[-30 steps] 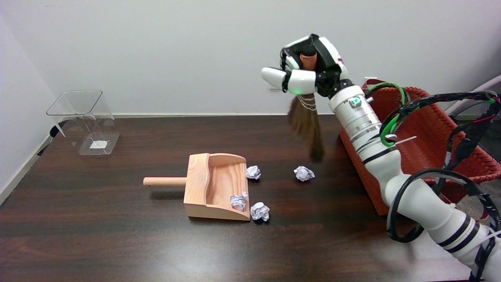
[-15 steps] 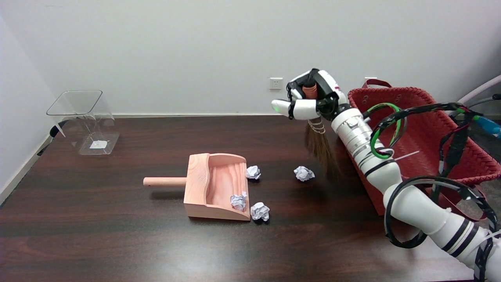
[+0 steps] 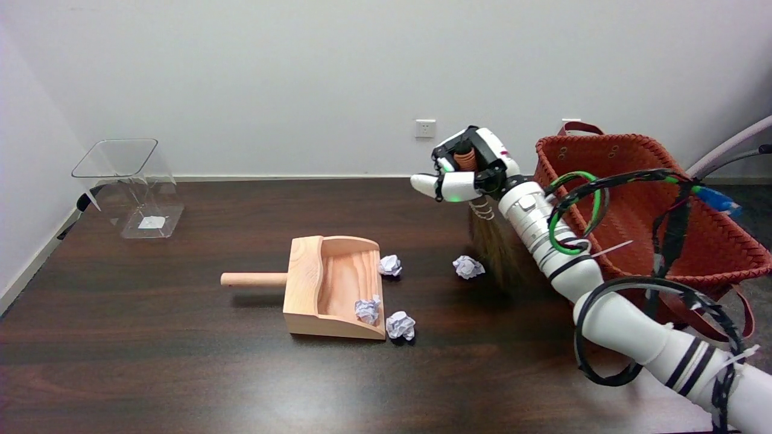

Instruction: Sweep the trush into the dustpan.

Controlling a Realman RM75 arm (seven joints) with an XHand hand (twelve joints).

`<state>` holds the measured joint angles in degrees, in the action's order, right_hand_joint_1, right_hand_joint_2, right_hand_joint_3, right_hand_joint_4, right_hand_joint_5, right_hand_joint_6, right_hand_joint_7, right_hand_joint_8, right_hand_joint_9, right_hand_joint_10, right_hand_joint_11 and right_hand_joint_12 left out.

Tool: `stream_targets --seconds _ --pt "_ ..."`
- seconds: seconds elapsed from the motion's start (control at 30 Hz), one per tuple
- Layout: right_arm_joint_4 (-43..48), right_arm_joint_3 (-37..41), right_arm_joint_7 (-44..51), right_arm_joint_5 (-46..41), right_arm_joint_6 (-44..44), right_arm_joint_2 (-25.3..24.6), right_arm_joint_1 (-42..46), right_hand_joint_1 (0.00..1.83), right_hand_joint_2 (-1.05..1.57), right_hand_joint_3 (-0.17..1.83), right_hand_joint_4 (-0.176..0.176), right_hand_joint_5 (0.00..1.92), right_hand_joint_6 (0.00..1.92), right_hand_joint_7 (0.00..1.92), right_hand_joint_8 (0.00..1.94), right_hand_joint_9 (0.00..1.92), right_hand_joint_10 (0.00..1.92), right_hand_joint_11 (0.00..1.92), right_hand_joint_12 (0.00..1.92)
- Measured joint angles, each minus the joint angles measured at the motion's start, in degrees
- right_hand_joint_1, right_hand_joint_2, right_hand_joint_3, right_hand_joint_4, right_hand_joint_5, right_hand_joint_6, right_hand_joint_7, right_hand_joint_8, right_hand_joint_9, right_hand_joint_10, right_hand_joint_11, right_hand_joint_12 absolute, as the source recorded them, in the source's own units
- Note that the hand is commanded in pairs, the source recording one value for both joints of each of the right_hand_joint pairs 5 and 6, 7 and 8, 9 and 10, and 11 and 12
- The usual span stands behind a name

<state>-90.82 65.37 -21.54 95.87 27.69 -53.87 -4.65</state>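
A wooden dustpan [image 3: 329,286] lies mid-table, its handle pointing left and its mouth facing right. One crumpled paper ball [image 3: 367,309] sits inside at the mouth. Three more lie on the table: a ball [image 3: 390,265] by the pan's far corner, a ball [image 3: 400,325] by its near corner, and a ball [image 3: 468,266] farther right. My right hand [image 3: 467,172] grips the handle of a small brown broom [image 3: 496,250], held upright. Its bristles reach down to the table just right of the rightmost ball; my forearm hides part of them.
A red woven basket [image 3: 645,199] stands at the table's right edge, right behind my arm. A clear plastic bin [image 3: 129,187] sits at the back left. Cables loop around my forearm [image 3: 627,325].
My hand has come down and slightly right with the broom, lowering the bristles from mid-air to the table beside the rightmost ball. The paper balls and dustpan have stayed put.
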Motion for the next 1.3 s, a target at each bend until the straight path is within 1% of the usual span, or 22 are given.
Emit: stream_targets --seconds 0.43,0.73,0.9,1.1,1.3 --pt "3.3 -7.0 0.1 2.3 2.8 -7.2 -3.1 1.38 1.57 0.43 0.000 1.92 1.92 1.92 1.92 1.92 1.92 1.77 1.77" --pt "7.4 -13.0 0.1 4.1 7.3 -14.9 -4.9 1.38 1.57 0.41 0.000 1.92 1.92 1.92 1.92 1.92 1.92 1.76 1.76" --pt "8.9 -15.6 0.1 4.5 9.3 -18.4 -5.9 1.37 1.57 0.38 0.000 1.92 1.92 1.92 1.92 1.92 1.92 1.76 1.76" --pt "9.2 -17.8 -0.1 4.3 11.2 -21.4 -6.9 1.36 1.57 0.35 0.000 1.92 1.92 1.92 1.92 1.92 1.92 1.77 1.77" --pt "8.7 -19.3 -0.2 3.9 12.9 -23.3 -8.0 1.36 1.57 0.33 0.000 1.92 1.92 1.92 1.92 1.92 1.92 1.77 1.77"
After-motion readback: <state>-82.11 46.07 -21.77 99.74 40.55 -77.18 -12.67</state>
